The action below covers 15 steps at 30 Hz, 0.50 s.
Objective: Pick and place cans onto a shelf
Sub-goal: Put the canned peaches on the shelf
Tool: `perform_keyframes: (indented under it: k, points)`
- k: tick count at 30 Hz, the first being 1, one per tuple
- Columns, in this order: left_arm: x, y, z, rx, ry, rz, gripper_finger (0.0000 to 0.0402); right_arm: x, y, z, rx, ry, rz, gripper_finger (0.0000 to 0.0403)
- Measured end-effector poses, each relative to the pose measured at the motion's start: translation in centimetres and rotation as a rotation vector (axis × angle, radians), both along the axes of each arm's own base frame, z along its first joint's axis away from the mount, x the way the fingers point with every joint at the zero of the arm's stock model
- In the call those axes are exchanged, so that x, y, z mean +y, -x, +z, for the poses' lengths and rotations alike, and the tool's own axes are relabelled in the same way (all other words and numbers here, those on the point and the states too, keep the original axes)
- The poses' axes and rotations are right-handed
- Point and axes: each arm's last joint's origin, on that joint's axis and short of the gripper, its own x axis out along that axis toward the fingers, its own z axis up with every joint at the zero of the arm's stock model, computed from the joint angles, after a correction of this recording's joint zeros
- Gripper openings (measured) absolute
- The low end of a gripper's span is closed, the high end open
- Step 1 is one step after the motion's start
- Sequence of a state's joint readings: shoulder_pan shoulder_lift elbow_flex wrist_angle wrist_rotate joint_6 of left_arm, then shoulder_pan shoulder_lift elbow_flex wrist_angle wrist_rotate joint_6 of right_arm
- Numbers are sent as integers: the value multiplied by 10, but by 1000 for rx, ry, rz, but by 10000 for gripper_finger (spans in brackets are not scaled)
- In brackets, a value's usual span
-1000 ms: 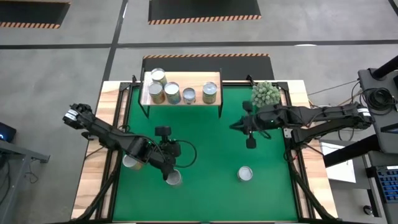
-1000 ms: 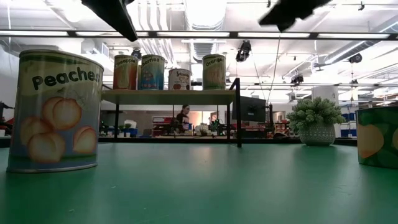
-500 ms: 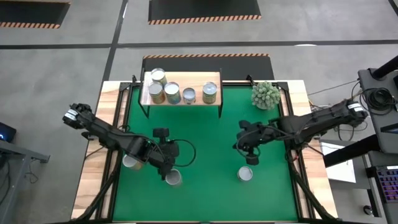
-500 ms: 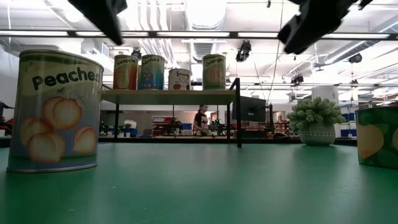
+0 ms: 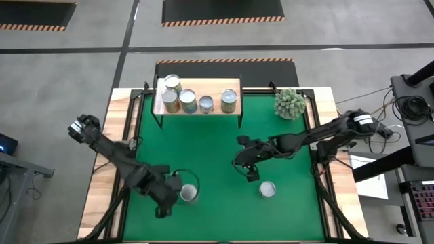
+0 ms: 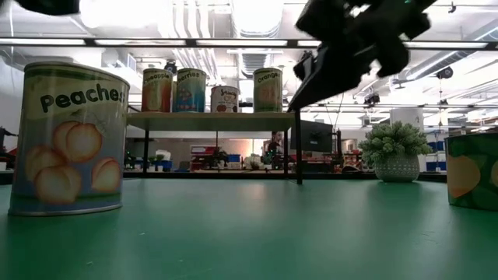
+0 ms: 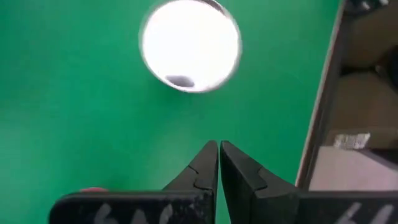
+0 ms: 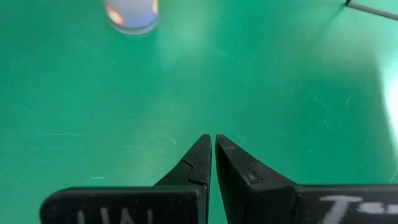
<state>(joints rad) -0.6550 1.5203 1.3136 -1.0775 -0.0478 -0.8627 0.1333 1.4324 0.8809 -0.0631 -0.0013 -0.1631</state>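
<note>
Several cans [image 5: 188, 102] stand upright on the light-wood shelf [image 5: 199, 108] at the table's far side; they also show in the low view [image 6: 190, 89]. One can [image 5: 188, 194] stands on the green mat at the near left, and its silvery top [image 7: 189, 45] shows in the left wrist view. Another can [image 5: 267, 190] stands near the middle right. My left gripper [image 5: 169, 196] is shut and empty, raised above the mat beside the near-left can [image 7: 217, 149]. My right gripper [image 5: 244, 168] is shut and empty, above the mat's middle [image 8: 213, 143].
A fuzzy pale-green ball plant [image 5: 289, 103] stands at the far right of the mat. Wooden strips [image 5: 122, 135] border the mat. The "Peaches" can [image 6: 74, 140] is large at the left of the low view. Bare mat lies between the two loose cans.
My right gripper has gone from near the plant toward the table's left and near edge, coming lower in the low view. My left gripper has drawn back from the near-left can toward the table's left and near edge. The cans have kept still.
</note>
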Motion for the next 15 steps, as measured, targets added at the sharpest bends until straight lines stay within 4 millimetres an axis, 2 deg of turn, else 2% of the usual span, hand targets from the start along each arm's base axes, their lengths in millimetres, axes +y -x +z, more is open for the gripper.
perform_keyframes:
  k: [7,15]
  points:
    - [-32,4,-18,-29,-27,-1,0,-2,-36,-7,-1,-47,91,13]
    - [-43,-6,-48,46,-88,26,0,3,-86,-20,5,21,168,13]
